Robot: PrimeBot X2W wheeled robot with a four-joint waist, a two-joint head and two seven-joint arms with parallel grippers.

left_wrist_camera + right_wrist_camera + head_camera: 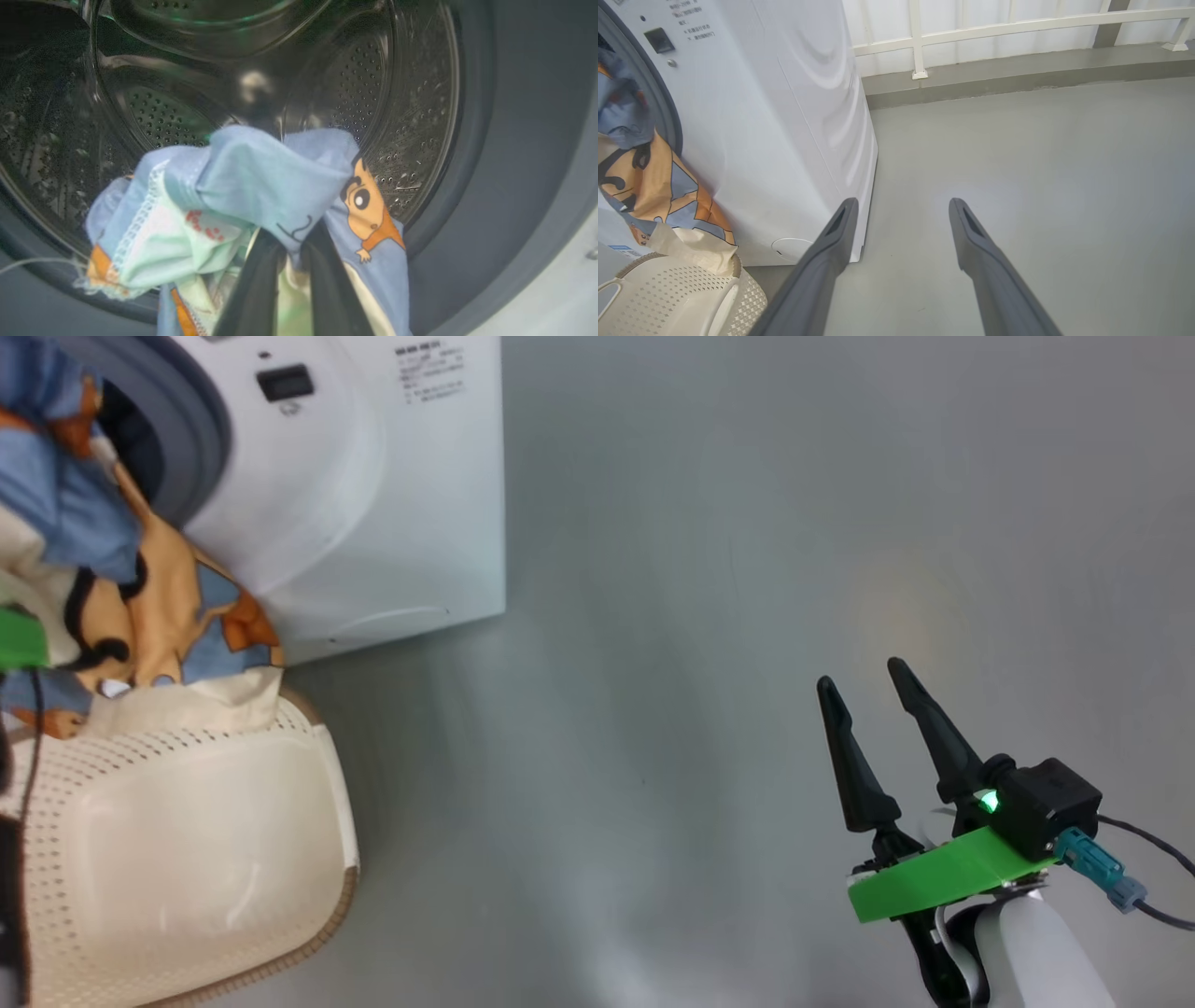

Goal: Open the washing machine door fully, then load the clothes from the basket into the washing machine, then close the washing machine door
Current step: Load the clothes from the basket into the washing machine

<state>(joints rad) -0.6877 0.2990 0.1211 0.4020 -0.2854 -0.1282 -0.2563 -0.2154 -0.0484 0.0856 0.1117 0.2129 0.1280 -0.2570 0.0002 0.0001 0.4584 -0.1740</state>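
Even, soft daylight; pale glare patch on grey floor (728, 616). Drum (187, 93) interior dim, reflective, slightly blurred.

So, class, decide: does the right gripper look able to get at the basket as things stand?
Probably yes: the right gripper, jaws open, has bare floor between it and the basket.

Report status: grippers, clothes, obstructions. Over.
Left gripper shut on clothes at washing machine mouth. Right gripper open, empty, over floor. Cloth tail hangs outside, down to basket.
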